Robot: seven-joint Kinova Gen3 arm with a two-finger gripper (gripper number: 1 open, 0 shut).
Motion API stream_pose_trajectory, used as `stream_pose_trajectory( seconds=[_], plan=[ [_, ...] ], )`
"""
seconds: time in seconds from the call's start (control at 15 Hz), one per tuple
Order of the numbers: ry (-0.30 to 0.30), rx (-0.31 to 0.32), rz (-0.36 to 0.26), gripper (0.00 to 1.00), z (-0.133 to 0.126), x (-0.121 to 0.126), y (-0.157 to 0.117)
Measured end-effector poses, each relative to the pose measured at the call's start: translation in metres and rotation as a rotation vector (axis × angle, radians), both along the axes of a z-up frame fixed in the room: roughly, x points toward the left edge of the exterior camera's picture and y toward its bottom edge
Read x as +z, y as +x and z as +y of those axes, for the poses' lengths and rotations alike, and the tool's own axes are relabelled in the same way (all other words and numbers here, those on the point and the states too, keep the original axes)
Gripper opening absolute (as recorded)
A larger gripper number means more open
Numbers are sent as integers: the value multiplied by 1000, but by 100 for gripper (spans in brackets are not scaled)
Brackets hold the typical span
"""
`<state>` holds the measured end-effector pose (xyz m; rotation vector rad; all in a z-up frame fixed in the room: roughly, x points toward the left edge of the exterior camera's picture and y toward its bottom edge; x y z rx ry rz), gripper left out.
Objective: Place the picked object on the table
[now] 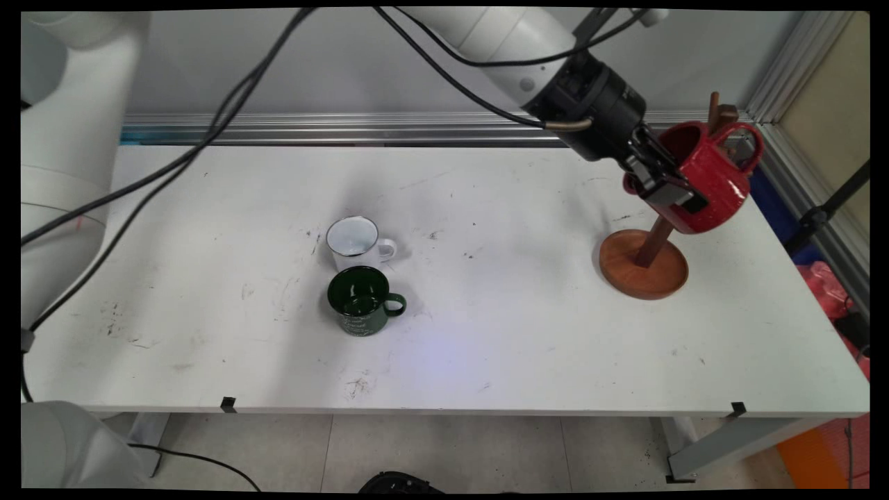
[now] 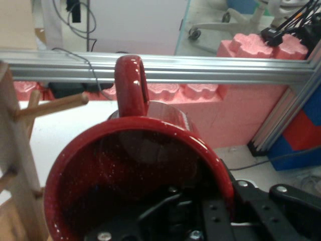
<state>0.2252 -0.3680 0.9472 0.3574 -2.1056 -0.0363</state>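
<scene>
A red mug (image 1: 715,180) hangs tilted in the air at the table's right, beside the top of a wooden mug tree (image 1: 644,264). My gripper (image 1: 670,187) is shut on the red mug's rim, one finger inside and one outside. In the hand view the red mug (image 2: 135,170) fills the lower picture, its handle (image 2: 131,85) pointing up and away. The mug tree's post and pegs (image 2: 50,105) stand just left of it, not through the handle. A white mug (image 1: 355,242) and a dark green mug (image 1: 362,300) stand upright together at mid-table.
An aluminium rail (image 1: 333,128) runs along the table's back edge. A metal frame post (image 1: 799,62) rises at the right rear. Pink foam blocks (image 2: 235,115) lie beyond the rail in the hand view. Black cables (image 1: 173,167) hang across the left.
</scene>
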Motion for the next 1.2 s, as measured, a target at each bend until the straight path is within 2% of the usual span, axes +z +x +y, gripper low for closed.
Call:
stream_pose_trajectory(
  seconds=[0.33,0.73,1.2],
  plan=[
    [-16,31,-55,0,14,16,14],
    [-48,76,-166,0,38,39,34],
    [-59,191,-306,0,60,57,53]
  ],
)
